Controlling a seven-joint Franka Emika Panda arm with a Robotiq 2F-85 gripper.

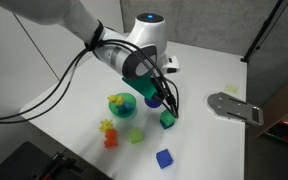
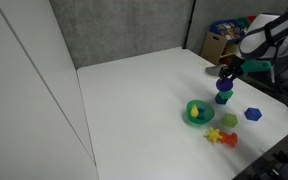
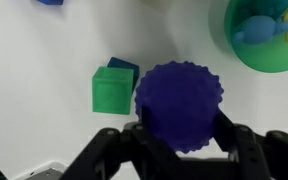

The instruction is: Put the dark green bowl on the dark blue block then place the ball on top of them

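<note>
My gripper [image 3: 180, 140] is shut on the ball [image 3: 180, 105], a dark blue, bumpy sphere. In the wrist view the dark green cube [image 3: 112, 90] sits on the dark blue block [image 3: 123, 64], just left of the held ball. In an exterior view the gripper [image 1: 162, 98] hangs just above the green cube [image 1: 122, 105]. In an exterior view the ball [image 2: 224, 85] hangs right above the stack [image 2: 222, 98].
A teal bowl with yellow pieces [image 1: 127, 113] [image 2: 192, 118] [image 3: 246, 55] stands close to the stack. A brighter blue cube [image 1: 164, 158] [image 2: 252, 115], a pale yellow-green cube [image 1: 136, 135] [image 2: 229, 121] and orange pieces [image 1: 110, 137] [image 2: 224, 138] lie nearby. A grey plate [image 1: 234, 106] lies further off.
</note>
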